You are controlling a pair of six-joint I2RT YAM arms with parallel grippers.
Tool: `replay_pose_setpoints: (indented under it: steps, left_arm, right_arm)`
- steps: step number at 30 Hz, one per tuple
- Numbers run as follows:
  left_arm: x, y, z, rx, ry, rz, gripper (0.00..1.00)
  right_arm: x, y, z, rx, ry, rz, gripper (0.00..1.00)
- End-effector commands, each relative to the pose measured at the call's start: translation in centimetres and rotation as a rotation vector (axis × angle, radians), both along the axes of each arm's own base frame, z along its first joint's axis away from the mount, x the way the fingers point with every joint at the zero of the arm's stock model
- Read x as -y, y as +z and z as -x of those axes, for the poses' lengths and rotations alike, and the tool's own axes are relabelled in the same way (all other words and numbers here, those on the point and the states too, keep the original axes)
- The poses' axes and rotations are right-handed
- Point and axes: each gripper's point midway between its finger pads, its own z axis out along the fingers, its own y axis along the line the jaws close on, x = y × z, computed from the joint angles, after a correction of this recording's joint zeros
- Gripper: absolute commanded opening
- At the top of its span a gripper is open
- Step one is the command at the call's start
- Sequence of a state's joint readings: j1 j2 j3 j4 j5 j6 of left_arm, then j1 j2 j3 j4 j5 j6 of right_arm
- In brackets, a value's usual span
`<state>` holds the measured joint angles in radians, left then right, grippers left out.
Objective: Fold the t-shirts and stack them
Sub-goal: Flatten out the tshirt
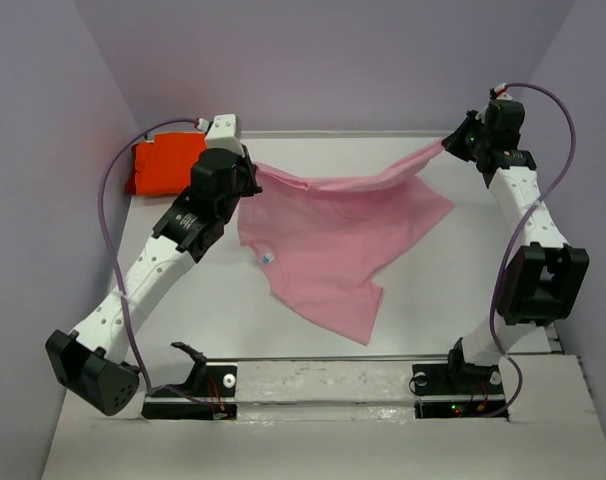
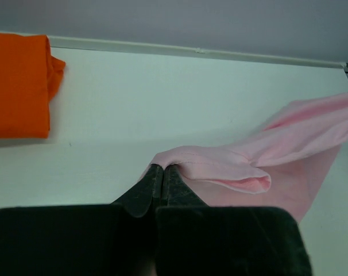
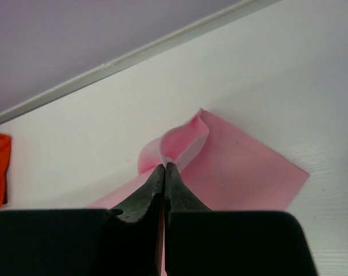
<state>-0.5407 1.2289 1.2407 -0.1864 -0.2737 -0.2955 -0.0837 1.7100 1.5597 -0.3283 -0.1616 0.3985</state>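
In the top view the pink shirt [image 1: 333,235] fills the middle of the frame. Its upper edge is lifted off the table [image 1: 453,290] and held in a slack line from centre left to upper right. The left gripper [image 1: 253,172] has the left end of that line and the right gripper [image 1: 449,146] has the right end, higher in the frame. Below the line the cloth sags and spreads over the table, with one corner reaching toward the lower middle. A small tag [image 1: 268,258] shows on its left part.

In the left wrist view the fingers [image 2: 146,192] are pressed together on a rolled pink hem at frame centre, and the cloth stretches off to the right edge. In the right wrist view the fingers [image 3: 142,198] are pinched tight on a peak of pink cloth at centre, with more of it lying flat on the table to the lower right.

The orange shirt [image 1: 163,165] lies folded at the upper left of the top view, by the back wall, apart from the pink shirt
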Motion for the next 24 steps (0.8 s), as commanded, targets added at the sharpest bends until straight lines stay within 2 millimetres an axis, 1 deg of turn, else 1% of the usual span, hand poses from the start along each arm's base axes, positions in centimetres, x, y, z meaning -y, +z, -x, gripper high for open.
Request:
replay_pose_setpoints:
  steps: [1, 3, 4, 6, 7, 9, 11, 12, 13, 14, 16, 17, 20, 21, 22, 23, 24]
  left_arm:
    - [-2.7, 3.6, 1.1, 0.106, 0.044, -0.046, 0.0]
    - [-3.8, 5.1, 1.6, 0.149, 0.063, -0.051, 0.0]
    - [-4.1, 5.5, 1.8, 0.16, 0.068, -0.054, 0.0]
    - [-4.9, 6.9, 2.2, 0.19, 0.077, -0.053, 0.0]
    - [-5.1, 7.6, 2.4, 0.206, 0.079, -0.052, 0.0]
    - [-5.5, 9.1, 2.7, 0.234, 0.08, -0.048, 0.0]
    - [-5.5, 10.1, 2.9, 0.253, 0.069, -0.038, 0.0]
    - [-5.5, 11.3, 3.2, 0.276, 0.057, -0.026, 0.0]
    - [-5.5, 12.0, 3.3, 0.289, 0.051, -0.022, 0.0]
    - [-5.6, 13.5, 3.7, 0.316, 0.049, -0.008, 0.0]
    - [-5.7, 14.9, 4.3, 0.345, 0.04, 0.001, 0.0]
    - [-6.0, 16.5, 5.0, 0.38, 0.038, 0.017, 0.0]
    - [-6.5, 18.3, 6.3, 0.439, 0.028, 0.026, 0.0]
    - [-7.0, 19.1, 7.2, 0.463, 0.03, 0.033, 0.0]
    - [-7.2, 19.3, 7.6, 0.473, 0.029, 0.036, 0.0]
    - [-7.4, 19.6, 8.0, 0.486, 0.025, 0.031, 0.0]
    - [-7.6, 20.0, 9.0, 0.51, 0.009, 0.037, 0.0]
  right_arm:
    - [-0.6, 5.9, 1.8, 0.164, 0.002, -0.019, 0.0]
    - [-0.6, 7.0, 3.0, 0.189, -0.01, -0.022, 0.0]
    - [-0.7, 9.0, 4.1, 0.234, -0.01, -0.02, 0.0]
    - [-0.9, 10.8, 5.1, 0.269, -0.004, -0.016, 0.0]
    - [-0.9, 12.4, 6.0, 0.302, -0.002, -0.012, 0.0]
    - [-1.0, 13.7, 7.0, 0.315, 0.001, -0.011, 0.0]
    - [-1.3, 15.8, 8.4, 0.36, 0.012, -0.005, 0.0]
    - [-1.3, 16.2, 9.0, 0.358, 0.013, -0.004, 0.0]
    - [-1.4, 16.7, 9.5, 0.368, 0.016, -0.004, 0.0]
    - [-1.5, 18.0, 10.7, 0.397, 0.017, 0.003, 0.0]
    - [-1.7, 18.8, 12.2, 0.41, 0.024, 0.005, 0.0]
    - [-1.9, 19.8, 13.8, 0.434, 0.028, 0.013, 0.0]
    - [-2.0, 20.9, 16.2, 0.462, 0.033, 0.03, 0.0]
    - [-2.1, 20.9, 17.0, 0.461, 0.038, 0.037, 0.0]
    - [-2.1, 22.0, 18.7, 0.496, 0.034, 0.044, 0.0]
    - [-2.2, 22.2, 19.5, 0.507, 0.031, 0.046, 0.0]
    - [-2.2, 22.8, 20.9, 0.532, 0.03, 0.05, 0.0]
